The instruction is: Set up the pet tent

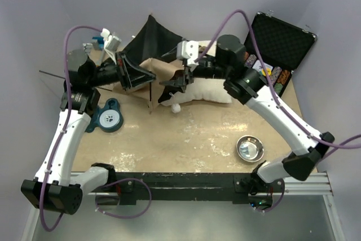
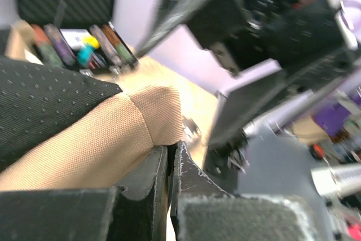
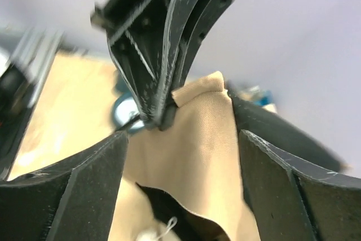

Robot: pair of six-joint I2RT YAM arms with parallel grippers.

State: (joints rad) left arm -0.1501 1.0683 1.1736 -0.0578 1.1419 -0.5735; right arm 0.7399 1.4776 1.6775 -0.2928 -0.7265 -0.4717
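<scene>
Pet tent (image 1: 148,36), far left of counter (image 1: 186,136): left gripper (image 2: 169,153) pinched its tan corner, likely keeping fabric raised; right gripper (image 3: 180,139) stood wide astride it, gripping nothing.

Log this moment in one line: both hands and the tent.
left hand: shut on pet tent corner | right hand: open, straddling tent fabric | white cushion: beside tent

Matt woven cloth pet tent (image 2: 101,145)
</scene>
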